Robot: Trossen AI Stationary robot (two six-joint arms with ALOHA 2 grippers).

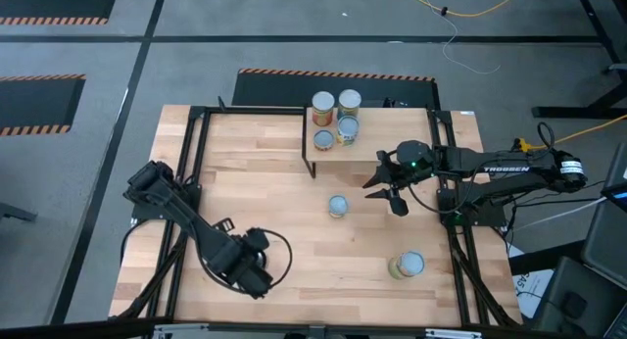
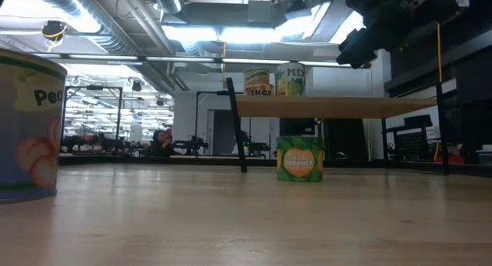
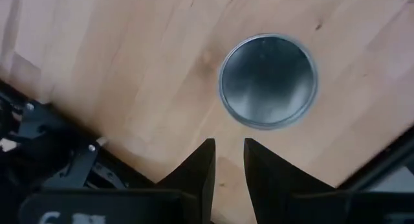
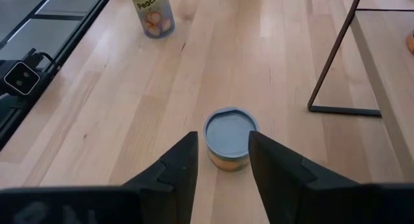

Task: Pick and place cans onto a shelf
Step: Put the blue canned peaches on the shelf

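Observation:
My left gripper [image 1: 251,270] points straight down near the table's front left, fingers a little apart [image 3: 228,143]. It hangs above a silver-topped can [image 3: 268,81], whose label reads Peaches [image 2: 27,128]; the arm hides it in the high view. My right gripper [image 1: 385,194] stands open [image 4: 222,134] above and behind a blue-topped can [image 4: 229,138] at mid-table [image 1: 338,206]. Neither gripper touches a can. The shelf [image 1: 382,128] stands at the far middle with several cans [image 1: 335,119] on it. Another can [image 1: 407,266] stands at the front right.
Black frame rails [image 3: 58,159] run along the table edge close to the left gripper's can. The shelf's thin black leg [image 4: 333,56] stands beside the mid-table can. Bare wood [image 1: 294,221] lies between the two arms.

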